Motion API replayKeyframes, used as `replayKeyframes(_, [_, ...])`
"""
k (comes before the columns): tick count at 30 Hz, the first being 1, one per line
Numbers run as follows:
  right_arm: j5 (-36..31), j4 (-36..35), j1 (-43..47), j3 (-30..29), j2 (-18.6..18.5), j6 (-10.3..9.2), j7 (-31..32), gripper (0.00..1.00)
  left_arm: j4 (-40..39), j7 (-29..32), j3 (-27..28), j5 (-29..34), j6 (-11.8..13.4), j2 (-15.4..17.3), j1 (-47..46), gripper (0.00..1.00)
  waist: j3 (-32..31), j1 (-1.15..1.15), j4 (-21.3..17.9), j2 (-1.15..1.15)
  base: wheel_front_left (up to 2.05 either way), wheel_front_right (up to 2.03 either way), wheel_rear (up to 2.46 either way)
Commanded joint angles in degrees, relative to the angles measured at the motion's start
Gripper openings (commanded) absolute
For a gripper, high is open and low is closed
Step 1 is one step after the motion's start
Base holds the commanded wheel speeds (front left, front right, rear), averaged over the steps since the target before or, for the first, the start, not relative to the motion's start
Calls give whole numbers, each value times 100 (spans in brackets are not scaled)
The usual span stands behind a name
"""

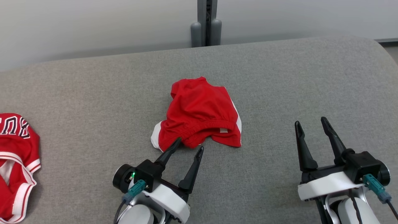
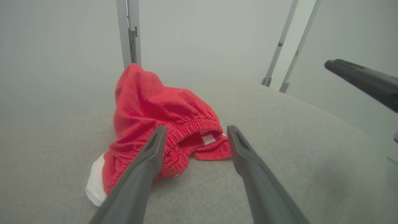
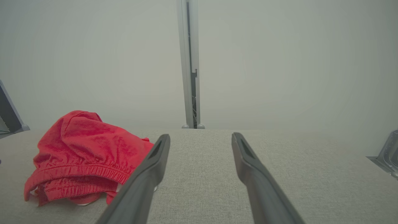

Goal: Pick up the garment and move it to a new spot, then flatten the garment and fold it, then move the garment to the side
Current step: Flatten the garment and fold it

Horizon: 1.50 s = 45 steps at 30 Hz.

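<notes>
The garment (image 1: 200, 113) is a pair of red shorts with white side trim, lying crumpled in the middle of the grey surface, its elastic waistband toward me. My left gripper (image 1: 189, 144) is open right at the garment's near edge, one fingertip over the waistband, nothing held. In the left wrist view the garment (image 2: 155, 121) rises just beyond the open left gripper (image 2: 194, 132). My right gripper (image 1: 311, 121) stands open well to the garment's right, over bare cloth. The right wrist view has the garment (image 3: 84, 149) at the left of the open right gripper (image 3: 200, 138).
A second red garment with white trim and lettering (image 1: 15, 165) lies at the left edge of the grey padded surface (image 1: 93, 93). Behind the surface stands a pale wall with a grey post (image 1: 206, 23). The surface curves down at the far right.
</notes>
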Motion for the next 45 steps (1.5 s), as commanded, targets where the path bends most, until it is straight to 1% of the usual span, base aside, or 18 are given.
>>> replayKeyframes(1, [1, -66, -104, -16, -37, 1, -29, 100, 138, -23, -139, 17, -44, 22, -188, 100, 215, 0, -143, 0, 0, 0, 0])
replayKeyframes(3, [9, -99, -183, -31, -37, 1, -29, 100, 394, -23, -398, 41, -83, 23, -451, 100, 365, 0, -204, 0, 0, 0, 0])
replayKeyframes(9, [39, -194, -425, -22, -36, 1, -29, 100, 1043, 30, -1117, -325, -130, 26, -1208, 100, 786, 0, -370, 0, 0, 0, 0])
replayKeyframes(10, [52, -208, -459, -6, -35, 1, -29, 100, 1136, 82, -1224, -453, -132, 27, -1310, 100, 846, 0, -400, 0, 0, 0, 0])
replayKeyframes(12, [68, -214, -533, 32, -35, 1, -29, 100, 1260, 251, -1495, -942, -130, 23, -1465, 100, 941, 0, -469, 0, 0, 0, 0])
replayKeyframes(15, [80, -232, -614, 37, -36, 1, -29, 100, 1447, 232, -1638, -1237, -125, 34, -1853, 100, 1050, 0, -535, 0, 0, 0, 0])
replayKeyframes(22, [76, -231, -633, 36, -35, 1, -29, 100, 1705, 81, -1878, -1423, -4, 26, -2264, 100, 1136, 0, -596, 0, 0, 0, 0])
replayKeyframes(25, [71, -221, -647, 52, -37, 1, -29, 100, 1792, 27, -2004, -1522, 88, 25, -2367, 100, 1152, 0, -617, 0, 0, 0, 0])
replayKeyframes(36, [72, -176, -760, 175, -36, 1, -29, 100, 2185, -15, -2540, -1750, 754, 24, -2870, 100, 1208, 0, -712, 0, 0, 0, 0])
replayKeyframes(42, [126, -159, -772, 206, -37, 1, -29, 100, 2421, -22, -3020, -1647, 1104, 27, -3173, 100, 1243, 0, -772, 0, 0, 0, 0])
replayKeyframes(43, [123, -155, -781, 205, -36, 1, -29, 100, 2462, -23, -3101, -1604, 1143, 27, -3231, 47, 1247, 0, -778, 0, 0, 0, 0])
replayKeyframes(44, [123, -154, -790, 202, -37, 1, -29, 100, 2477, -25, -3137, -1606, 1187, 24, -3273, 0, 1250, 0, -782, 0, 0, 0, 0])
replayKeyframes(45, [137, -146, -803, 186, -37, 1, -29, 100, 2568, -25, -3231, -1608, 1216, 29, -3319, 0, 1246, 0, -783, 0, 0, 0, 0])
